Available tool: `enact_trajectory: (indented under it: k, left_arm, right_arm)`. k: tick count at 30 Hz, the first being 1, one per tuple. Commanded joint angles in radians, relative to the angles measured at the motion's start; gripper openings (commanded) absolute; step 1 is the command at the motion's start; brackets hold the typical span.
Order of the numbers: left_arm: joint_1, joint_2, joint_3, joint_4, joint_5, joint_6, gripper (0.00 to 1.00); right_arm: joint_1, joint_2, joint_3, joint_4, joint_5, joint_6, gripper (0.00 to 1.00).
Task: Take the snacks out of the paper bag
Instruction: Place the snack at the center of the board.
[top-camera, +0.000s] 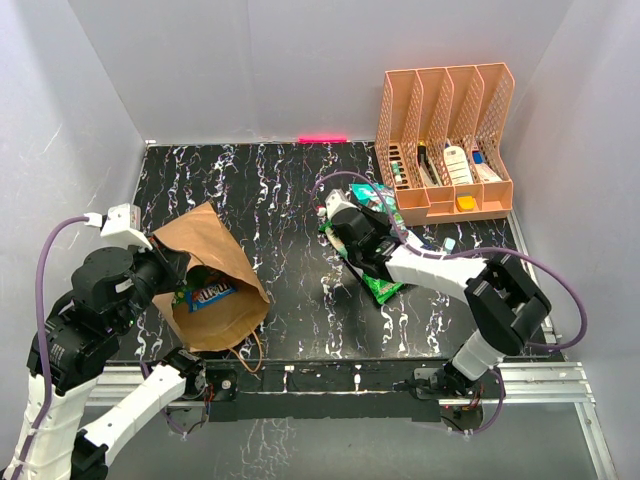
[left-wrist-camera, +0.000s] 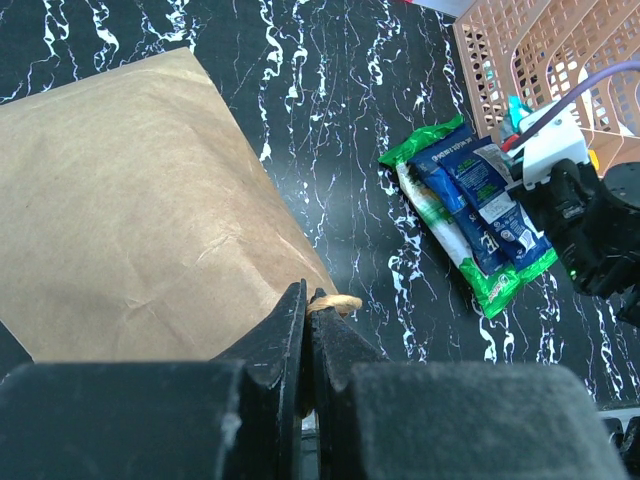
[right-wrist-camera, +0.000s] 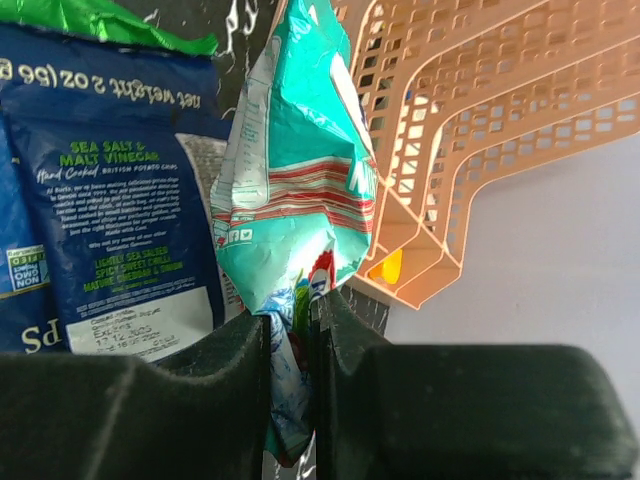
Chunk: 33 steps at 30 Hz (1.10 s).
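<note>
Right claw (right-wrist-camera: 290, 322) pinches a crinkled, glossy teal packet (right-wrist-camera: 300, 170).

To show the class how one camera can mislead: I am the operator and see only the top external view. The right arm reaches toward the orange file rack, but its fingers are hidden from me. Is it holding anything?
Observer: Yes. The right wrist view shows the right gripper shut on one end of the teal-green packet.
Operator: What lies beside that?
Observer: The dark blue packet; its print reads Sea Salt & Malt Vinegar.
Operator: And the other arm?
Observer: In the left wrist view the left gripper is shut, pinching the twisted handle of the paper bag.
</note>
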Motion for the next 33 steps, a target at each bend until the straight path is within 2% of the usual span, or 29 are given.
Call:
enact_trajectory:
  k: [1, 8, 15, 21, 26, 30, 33]
  left_arm:
    - [-0.004, 0.000, 0.025, 0.016, -0.011, 0.002, 0.00]
    - [-0.004, 0.002, 0.020, 0.017, -0.013, 0.008, 0.00]
    - [-0.004, -0.006, 0.018, 0.009, -0.021, 0.009, 0.00]
    - [-0.004, -0.006, 0.019, 0.006, -0.027, 0.015, 0.00]
    - [-0.004, -0.004, 0.011, 0.016, -0.020, 0.015, 0.00]
    - [-0.004, -0.006, 0.007, 0.020, -0.020, 0.017, 0.00]
    - [-0.004, -0.009, 0.000, 0.023, -0.024, 0.021, 0.00]
  right_arm:
    - [-0.001, 0.023, -0.027, 0.043, 0.029, 0.089, 0.07]
    - [0.017, 0.115, -0.035, -0.023, -0.066, 0.197, 0.07]
    - [0.039, 0.199, -0.068, -0.036, -0.079, 0.272, 0.09]
    - [0.061, 0.175, -0.073, -0.095, -0.079, 0.330, 0.24]
    - [0.080, 0.070, -0.024, -0.231, -0.100, 0.387, 0.44]
    - [0.088, -0.074, 0.046, -0.392, -0.264, 0.514, 0.55]
    - [0.089, -0.186, 0.072, -0.446, -0.381, 0.629, 0.73]
